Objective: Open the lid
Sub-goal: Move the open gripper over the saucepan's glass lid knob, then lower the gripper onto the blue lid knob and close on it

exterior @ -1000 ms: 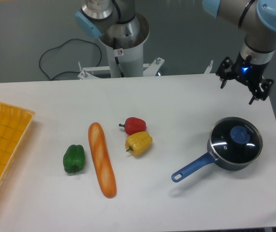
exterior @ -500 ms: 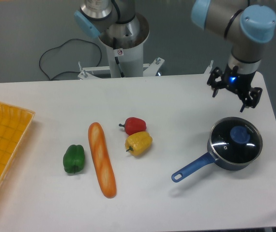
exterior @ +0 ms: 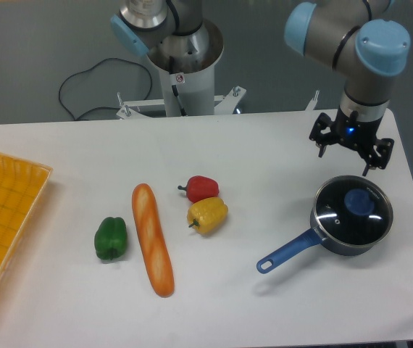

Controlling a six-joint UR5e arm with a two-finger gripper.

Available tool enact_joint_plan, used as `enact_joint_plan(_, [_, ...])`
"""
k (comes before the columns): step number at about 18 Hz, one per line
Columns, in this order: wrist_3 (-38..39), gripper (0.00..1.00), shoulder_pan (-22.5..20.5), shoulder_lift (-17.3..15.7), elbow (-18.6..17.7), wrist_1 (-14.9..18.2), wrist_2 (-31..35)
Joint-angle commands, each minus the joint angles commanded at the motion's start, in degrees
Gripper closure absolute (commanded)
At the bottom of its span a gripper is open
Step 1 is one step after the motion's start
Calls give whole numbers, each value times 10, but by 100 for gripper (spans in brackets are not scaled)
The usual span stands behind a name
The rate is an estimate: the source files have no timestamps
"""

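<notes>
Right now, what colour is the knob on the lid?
Blue: the knob sits at the centre of the clear glass lid, seen in the fixed camera view.

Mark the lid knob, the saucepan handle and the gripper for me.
lid knob (exterior: 358, 201), fixed camera, top of the blue knob
saucepan handle (exterior: 288, 251), fixed camera, middle of the blue handle
gripper (exterior: 351, 154), fixed camera, midway between the fingers

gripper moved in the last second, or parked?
Yes. The gripper has shifted left and down toward the saucepan, which stayed put; it now hangs well above the lid, beside its far edge.
</notes>
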State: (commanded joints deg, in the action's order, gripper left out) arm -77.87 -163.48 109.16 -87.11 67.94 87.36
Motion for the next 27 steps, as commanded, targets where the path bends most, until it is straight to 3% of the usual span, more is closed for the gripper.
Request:
enact_joint_plan(6, [25,0,18,54,59,33,-2])
enact_joint_plan(14, [24,0,8,106,80,29,-3])
enact_joint_plan(27, [26,0,-1,118,97,29,-4])
